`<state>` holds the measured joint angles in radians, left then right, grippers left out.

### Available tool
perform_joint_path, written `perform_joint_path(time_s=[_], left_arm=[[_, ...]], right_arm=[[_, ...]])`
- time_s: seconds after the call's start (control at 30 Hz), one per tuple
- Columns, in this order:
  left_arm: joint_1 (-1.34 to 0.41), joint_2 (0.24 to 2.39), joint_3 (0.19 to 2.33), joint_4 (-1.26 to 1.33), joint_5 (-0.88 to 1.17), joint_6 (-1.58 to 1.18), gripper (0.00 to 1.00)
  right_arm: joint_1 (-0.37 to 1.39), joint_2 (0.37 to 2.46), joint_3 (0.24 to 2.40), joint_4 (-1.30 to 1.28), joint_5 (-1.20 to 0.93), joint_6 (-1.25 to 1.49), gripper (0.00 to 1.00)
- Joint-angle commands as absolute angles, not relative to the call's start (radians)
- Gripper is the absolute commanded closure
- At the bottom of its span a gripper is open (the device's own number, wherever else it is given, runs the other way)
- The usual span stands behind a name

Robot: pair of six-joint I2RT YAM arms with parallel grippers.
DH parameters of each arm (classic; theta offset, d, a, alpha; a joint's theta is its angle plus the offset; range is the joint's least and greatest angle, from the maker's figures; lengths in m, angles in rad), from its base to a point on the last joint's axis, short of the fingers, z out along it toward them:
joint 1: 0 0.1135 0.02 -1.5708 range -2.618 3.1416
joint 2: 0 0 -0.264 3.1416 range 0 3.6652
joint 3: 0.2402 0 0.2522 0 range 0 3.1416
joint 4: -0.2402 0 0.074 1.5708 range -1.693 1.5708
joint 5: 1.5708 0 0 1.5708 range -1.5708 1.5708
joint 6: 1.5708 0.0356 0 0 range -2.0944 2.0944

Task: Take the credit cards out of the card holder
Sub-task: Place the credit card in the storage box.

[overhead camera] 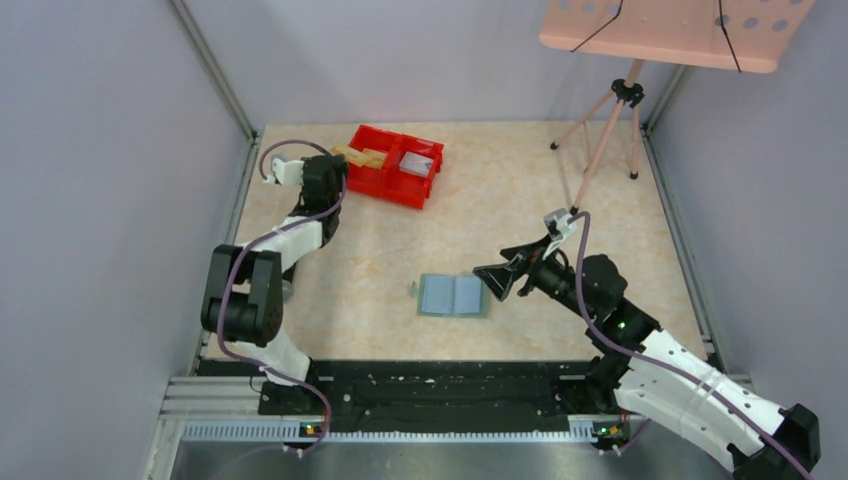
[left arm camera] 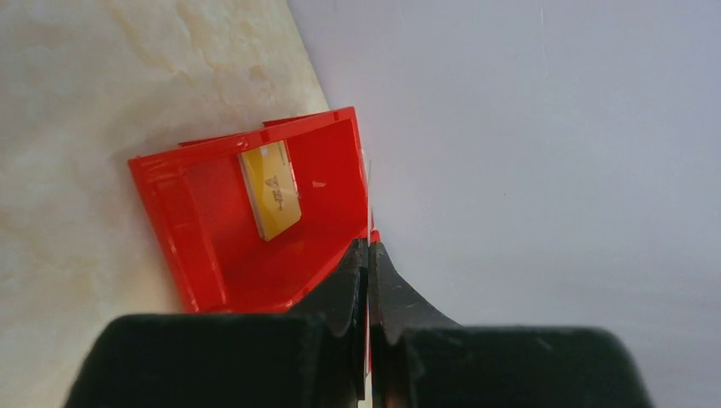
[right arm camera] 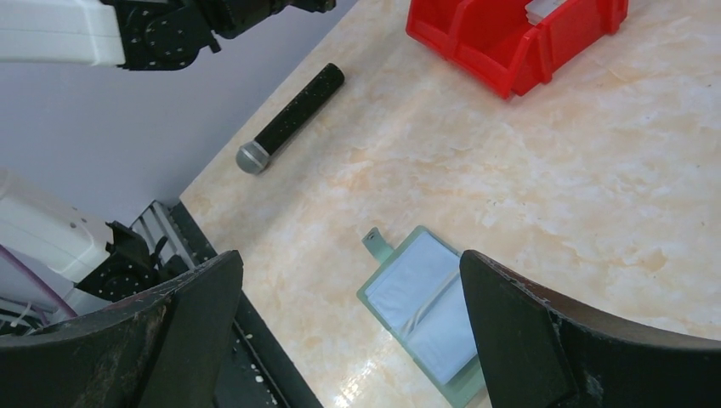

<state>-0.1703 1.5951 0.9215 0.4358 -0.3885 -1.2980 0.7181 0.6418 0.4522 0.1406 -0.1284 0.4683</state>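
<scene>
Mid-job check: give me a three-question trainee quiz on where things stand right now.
1. True or false: the card holder lies folded shut on the table.
2. Where is the gold card? A) in the red bin; B) in a holder pocket; C) between the right arm's fingers.
3. Fill in: the gripper standing wide open by the holder's right edge belongs to the ___ arm.

Key: 1 false, it lies open, pockets up. 2 A. 3 right: that is the right gripper.
</scene>
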Motion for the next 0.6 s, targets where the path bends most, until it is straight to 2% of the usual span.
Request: perform_joint_path(time_s=[0.0,0.57], left_arm=[[-0.169,1.718,1.044,0.571,-0.429,-1.364,1.0],[-0.169,2.023,1.256,0.663,-0.445,-1.399,1.0]], right_arm=[[0.713,0.63,0.491,0.141,-0.114,0.46,0.02],[0.712,0.659,0.521,0.094,-0.045,0.397,0.02]])
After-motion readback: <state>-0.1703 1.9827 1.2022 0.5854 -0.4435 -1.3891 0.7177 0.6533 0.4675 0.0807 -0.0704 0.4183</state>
